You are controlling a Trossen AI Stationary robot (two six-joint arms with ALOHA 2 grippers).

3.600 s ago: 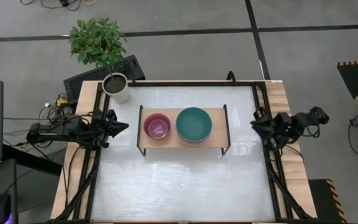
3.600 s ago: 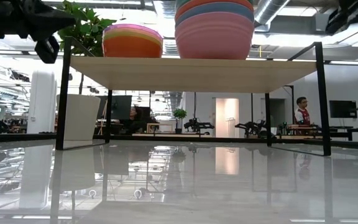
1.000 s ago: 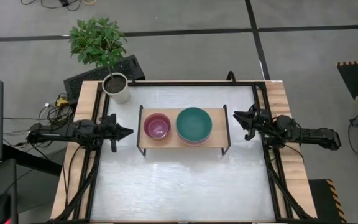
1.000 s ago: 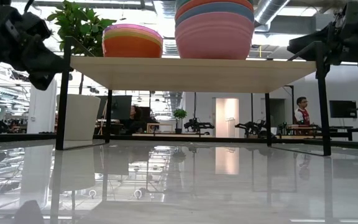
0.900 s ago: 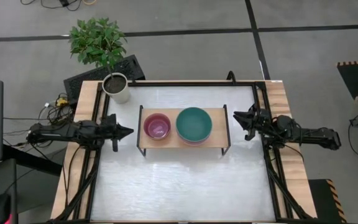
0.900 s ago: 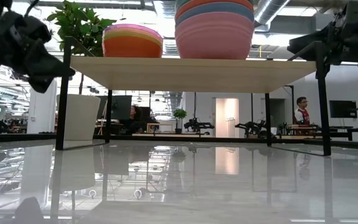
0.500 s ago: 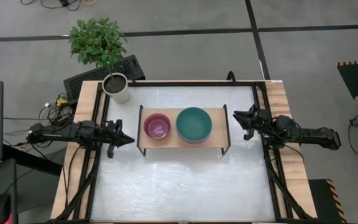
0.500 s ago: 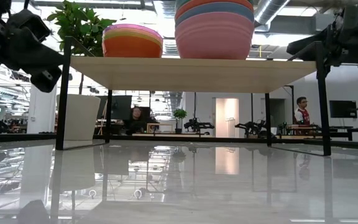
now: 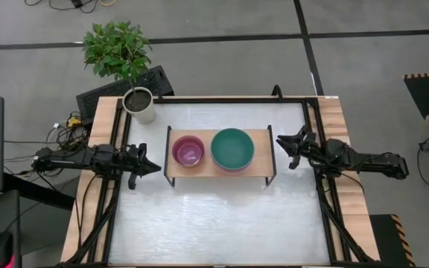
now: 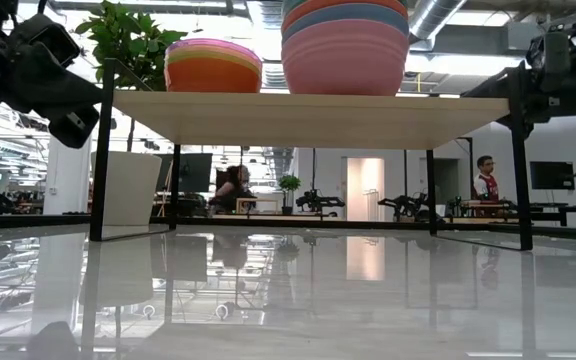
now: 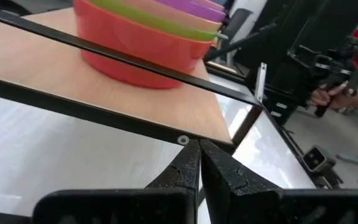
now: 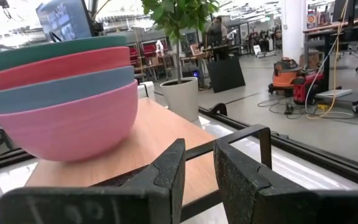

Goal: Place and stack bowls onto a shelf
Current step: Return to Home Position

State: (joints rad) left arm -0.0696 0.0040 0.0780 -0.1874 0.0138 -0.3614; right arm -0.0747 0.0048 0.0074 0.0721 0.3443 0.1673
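Bowls (image 9: 233,149) sat stacked on shelf (image 9: 208,172); you needed to draw left gripper (image 9: 154,167), clenched, toward 9 o'clock, right gripper (image 9: 283,150), parted and empty, toward 3.

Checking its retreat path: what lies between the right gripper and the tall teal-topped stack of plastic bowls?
Right wrist view: only the shelf's black end rail and bare wooden board separate right gripper from bowl stack.

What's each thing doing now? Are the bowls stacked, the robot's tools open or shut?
small bowl stack: nested, on the shelf's left side.
big bowl stack: nested, teal bowl on top, on the shelf's right side.
shelf: upright, holding both stacks.
left tool: shut, empty, off the shelf's left end.
right tool: open, empty, off the shelf's right end.
white pot: upright on the table.
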